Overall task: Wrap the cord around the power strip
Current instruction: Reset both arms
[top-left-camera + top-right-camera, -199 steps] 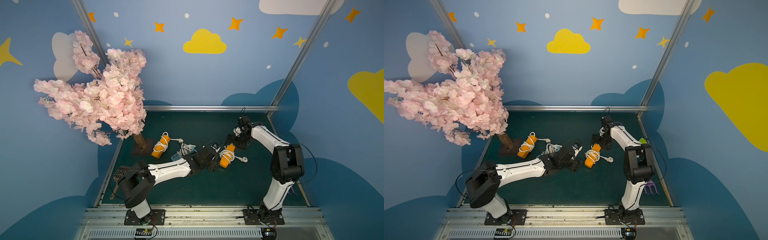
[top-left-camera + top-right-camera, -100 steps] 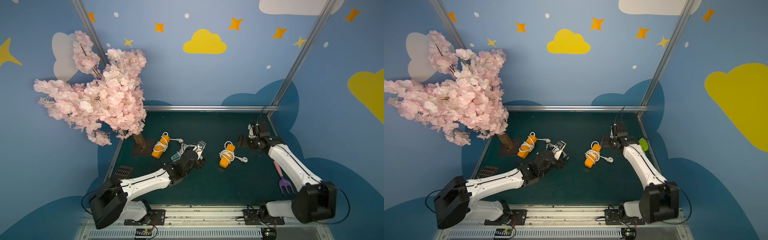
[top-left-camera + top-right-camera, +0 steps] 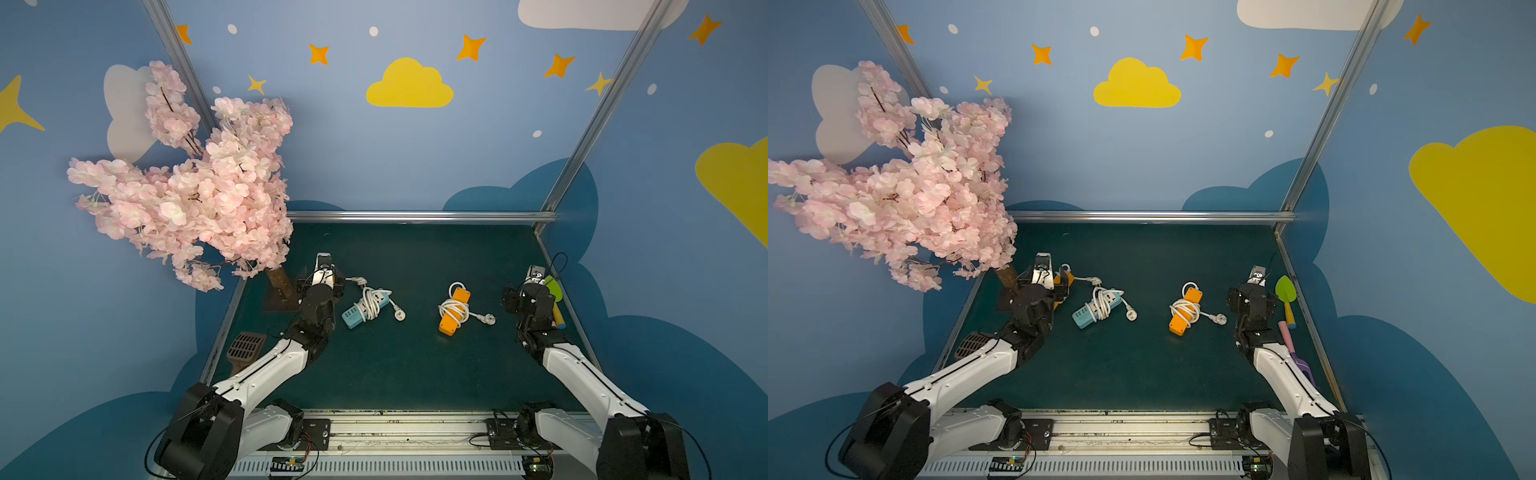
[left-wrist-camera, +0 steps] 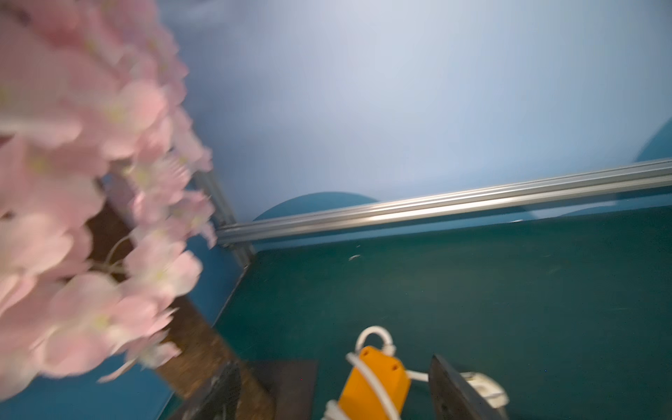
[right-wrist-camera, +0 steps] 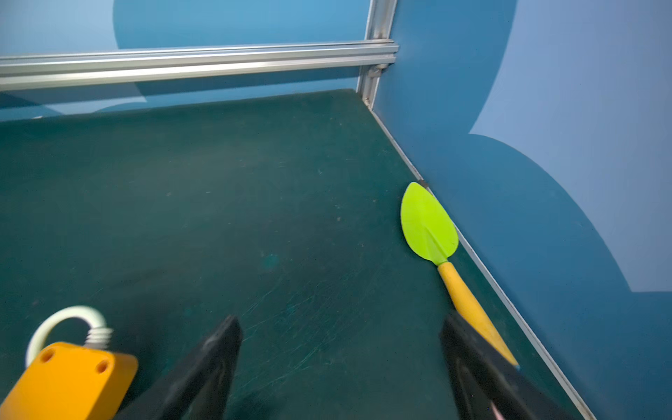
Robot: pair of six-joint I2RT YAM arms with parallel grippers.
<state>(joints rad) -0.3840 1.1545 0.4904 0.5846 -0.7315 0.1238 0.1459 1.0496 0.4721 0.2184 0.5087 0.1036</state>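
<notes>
Three power strips lie on the green table, each with a white cord coiled round it. A teal strip (image 3: 365, 309) (image 3: 1098, 309) is left of centre. Right of centre sits an orange strip (image 3: 454, 311) (image 3: 1185, 311) whose plug (image 3: 490, 319) trails loose. Another orange strip (image 3: 1068, 277) (image 4: 374, 389) lies by the tree, mostly hidden behind my left gripper (image 3: 322, 286) (image 4: 334, 396). That gripper hovers over it, open and touching nothing. My right gripper (image 3: 524, 297) (image 5: 342, 363) is open and empty near the right edge, beside the centre-right strip's end (image 5: 69, 378).
A pink blossom tree (image 3: 187, 195) on a brown base (image 3: 278, 291) crowds the left rear corner. A green shovel (image 3: 1285, 293) (image 5: 429, 225) and a purple rake (image 3: 1302, 365) lie along the right wall. A brown grid scoop (image 3: 245, 347) sits just inside the left edge. A metal rail (image 3: 415, 216) bounds the back.
Both arms have drawn back from the centre-right orange strip to their own sides. The left gripper passed over the teal strip to the tree side and opened wider.
</notes>
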